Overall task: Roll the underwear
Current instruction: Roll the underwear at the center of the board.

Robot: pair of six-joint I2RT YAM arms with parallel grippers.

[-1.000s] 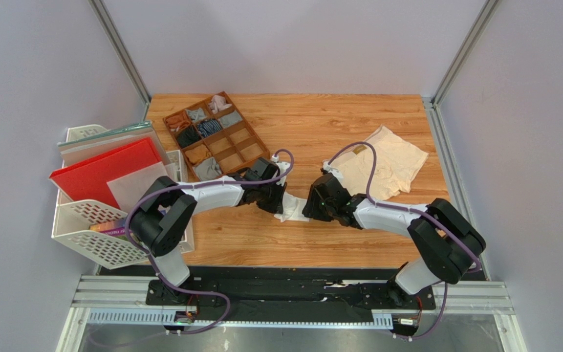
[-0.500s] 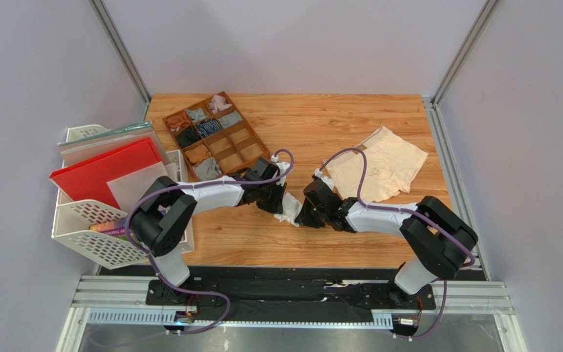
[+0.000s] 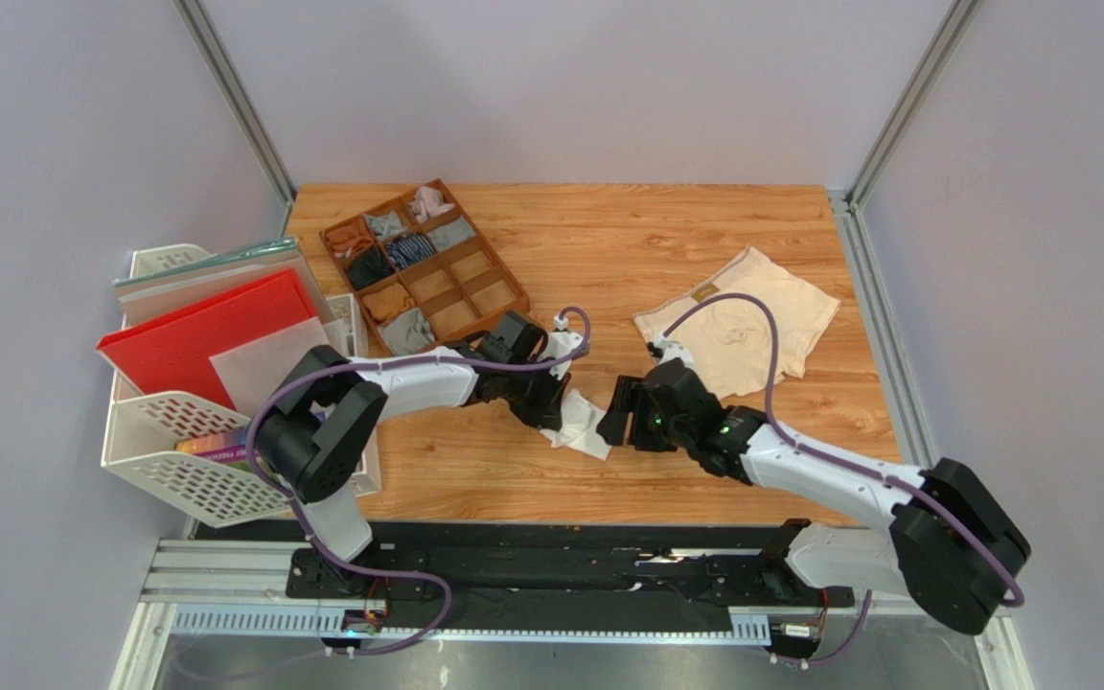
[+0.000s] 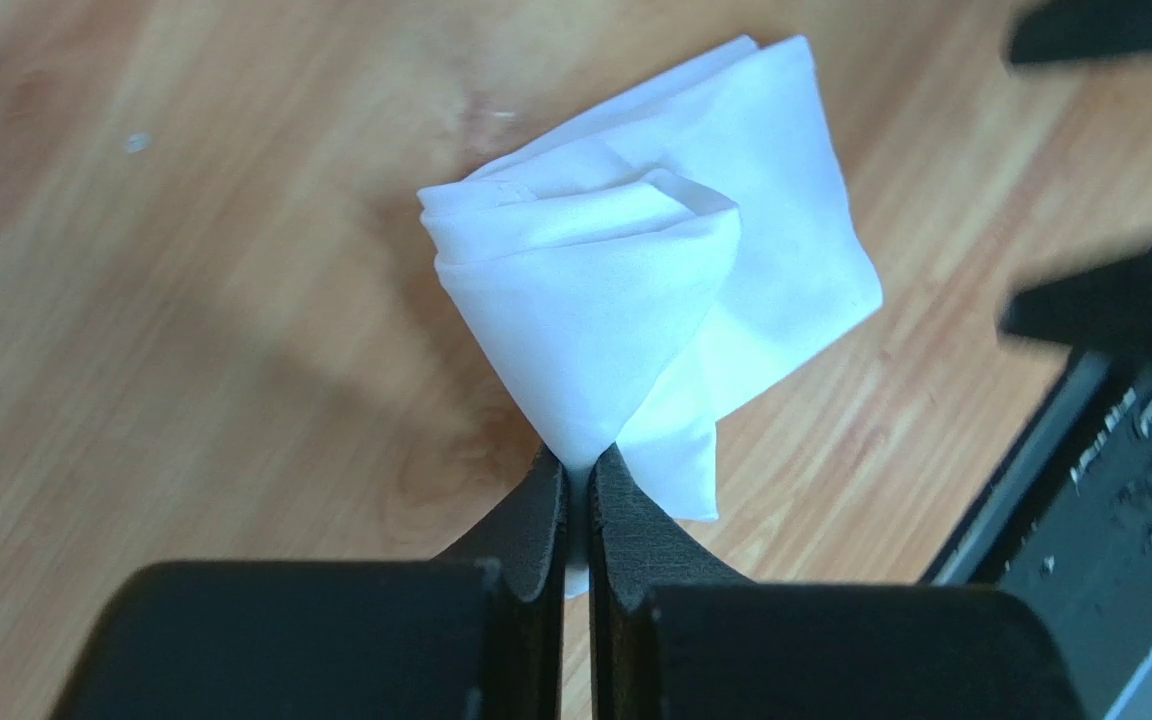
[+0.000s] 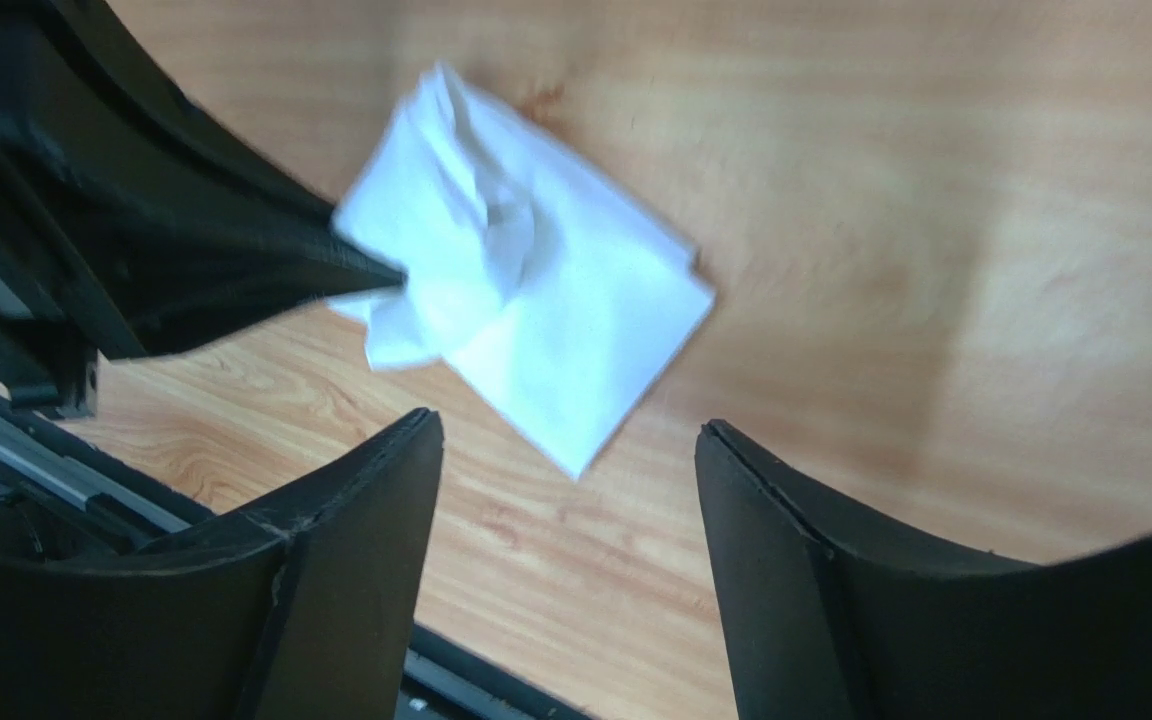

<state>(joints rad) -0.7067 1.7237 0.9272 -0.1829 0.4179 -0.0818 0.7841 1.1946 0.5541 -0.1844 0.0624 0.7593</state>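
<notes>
The white underwear (image 3: 585,431) is a small folded bundle on the wood in the middle of the table. My left gripper (image 4: 579,468) is shut on one pinched corner of it, and the cloth (image 4: 657,285) fans out beyond the fingertips. My right gripper (image 5: 567,428) stands open just to the right of the bundle (image 5: 522,323), with nothing between its fingers. In the top view the left gripper (image 3: 565,413) and the right gripper (image 3: 607,421) face each other across the bundle. The cream-beige underwear (image 3: 745,324) lies spread flat at the right back.
A wooden divided tray (image 3: 474,295) with small rolled garments sits at the back left. A white file rack (image 3: 155,446) with a red folder stands off the table's left edge. The black base rail (image 3: 572,568) runs along the near edge.
My right gripper opened wider and rose a little. Its arm swung outward to the near right. My left gripper keeps its grip.
</notes>
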